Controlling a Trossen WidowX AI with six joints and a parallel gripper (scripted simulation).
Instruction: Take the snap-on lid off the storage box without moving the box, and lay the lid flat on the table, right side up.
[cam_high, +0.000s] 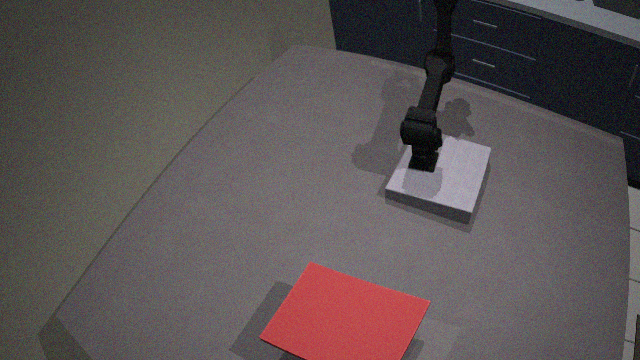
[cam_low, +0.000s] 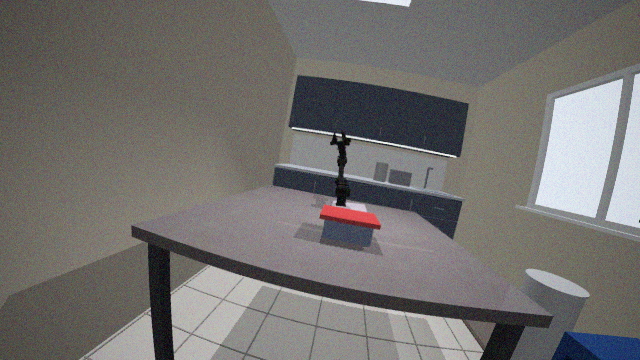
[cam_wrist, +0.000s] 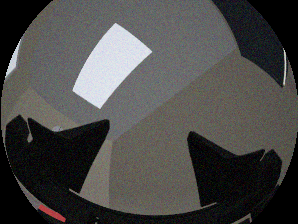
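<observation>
The red lid (cam_high: 345, 310) (cam_low: 350, 217) covers the top of the blue-grey storage box (cam_low: 346, 234), which stands on the table (cam_high: 225, 225) (cam_low: 240, 220). A bit of red also shows at the lower left edge of the wrist view. In the top view the lid hides nearly all of the box. My gripper (cam_low: 338, 135) (cam_wrist: 149, 130) is open and empty, its two black fingers wide apart. It points up, high above the table and well behind the box and lid in the exterior view. It is out of frame in the top view.
A low white slab (cam_high: 457, 175) (cam_low: 356, 206) lies at the foot of my arm, behind the box as the exterior camera sees it. Dark blue kitchen cabinets (cam_high: 492, 45) (cam_low: 377, 112) stand beyond the table's far edge.
</observation>
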